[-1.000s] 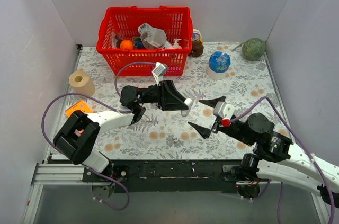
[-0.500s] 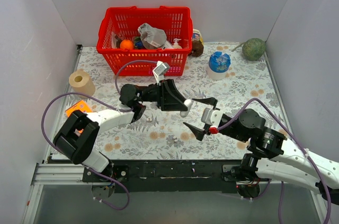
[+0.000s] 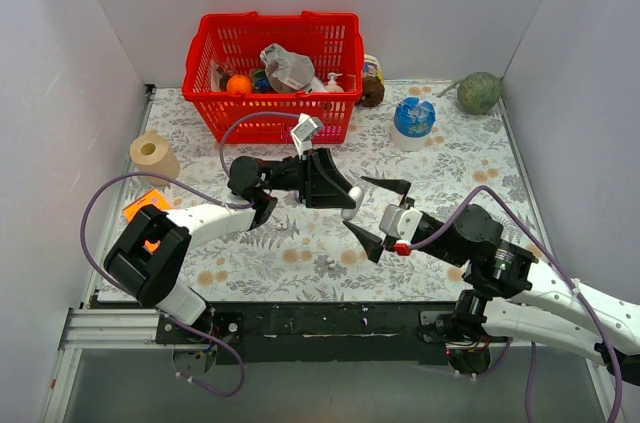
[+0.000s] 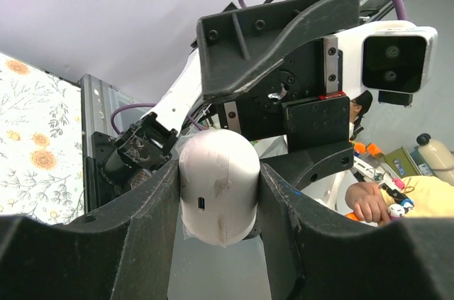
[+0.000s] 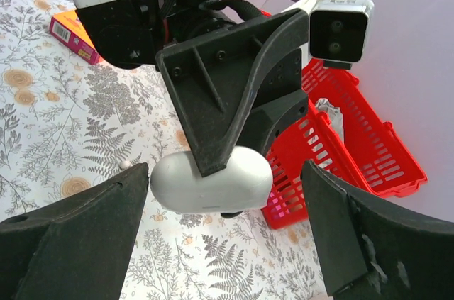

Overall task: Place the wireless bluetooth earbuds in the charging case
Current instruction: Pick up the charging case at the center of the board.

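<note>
left gripper [image 3: 346, 199] pinches the charging case [image 4: 216, 197], right gripper [image 3: 357, 204] spread wide facing it.

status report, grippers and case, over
Left gripper shut on charging case, held off the table. Right gripper open, straddling it, not touching. Earbuds not made out. No obstruction seen.

Both arms: white links [image 3: 215, 221], black joints [image 3: 490, 235]; purple cables [image 3: 222, 148]; black screw-studded end effector fingers [image 5: 220, 94].
</note>
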### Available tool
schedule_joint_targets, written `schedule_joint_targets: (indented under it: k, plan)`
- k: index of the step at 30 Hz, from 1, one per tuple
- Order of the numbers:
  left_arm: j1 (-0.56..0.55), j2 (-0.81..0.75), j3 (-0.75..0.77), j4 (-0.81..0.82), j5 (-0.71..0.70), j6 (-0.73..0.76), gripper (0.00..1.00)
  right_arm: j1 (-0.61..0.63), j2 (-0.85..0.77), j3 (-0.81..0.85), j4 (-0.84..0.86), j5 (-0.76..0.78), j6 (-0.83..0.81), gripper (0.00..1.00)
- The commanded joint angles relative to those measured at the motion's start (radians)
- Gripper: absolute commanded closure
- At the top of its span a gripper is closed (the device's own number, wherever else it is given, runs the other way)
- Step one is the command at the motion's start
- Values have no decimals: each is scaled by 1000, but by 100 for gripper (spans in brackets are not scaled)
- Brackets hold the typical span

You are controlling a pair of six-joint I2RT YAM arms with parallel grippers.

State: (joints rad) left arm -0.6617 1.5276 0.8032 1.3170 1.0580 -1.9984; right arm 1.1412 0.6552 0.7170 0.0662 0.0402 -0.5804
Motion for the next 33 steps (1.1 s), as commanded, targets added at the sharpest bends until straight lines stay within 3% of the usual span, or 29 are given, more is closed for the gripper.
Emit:
schedule_joint_targets:
  k: [1, 16, 19, 22, 23, 26, 29, 30, 33]
  plan:
    - [7, 14, 33, 71, 8, -571, 100, 9, 20, 13, 61, 6, -35, 6]
    - [7, -1, 42, 51, -1, -565, 100, 14, 35, 18, 11, 46, -36, 19]
    - [7, -7, 39, 51, -6, -563, 100, 14, 43, 28, -3, 50, -27, 29]
    - [7, -12, 34, 48, -4, -559, 100, 15, 52, 39, -9, 43, -7, 46]
    - [7, -15, 30, 47, -4, -557, 98, 17, 49, 39, -5, 40, -4, 58]
    - [7, -23, 21, 38, -6, -543, 78, 15, 50, 45, -2, 41, 5, 81]
    - [7, -33, 16, 25, -7, -524, 52, 17, 52, 56, -14, 44, 13, 95]
    - [7, -37, 13, 15, -7, -513, 36, 18, 47, 59, -22, 44, 16, 99]
    - [13, -63, 10, -73, 0, -429, 3, 19, 41, 73, -40, 44, 33, 99]
